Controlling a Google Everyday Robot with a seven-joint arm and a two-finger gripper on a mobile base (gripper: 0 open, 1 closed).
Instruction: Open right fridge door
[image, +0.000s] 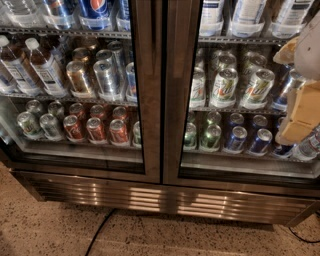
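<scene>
Approach stage, door shut. The right fridge door (176, 100) fills the right half of the view. Its dark brushed-metal stile lies flush against that of the left door (147, 90), with only a thin seam between them. Behind its glass stand 1 shelf of green-and-white cans (225, 87) and, on the shelf below, blue cans (235, 139). The gripper (299, 112) hangs in front of the door's outer right side, level with those 2 shelves and partly cut off at the edge of the view (whether it is spread or pressed together cannot be told, nor whether it touches the door). No handle shows on the door. Judged step: reaching for a hold, with no opening yet begun. The next move probably calls for finding a purchase on a handle or along the door's edge, then pulling outward in an arc about the hinge; which side carries the hinge is unclear here.
</scene>
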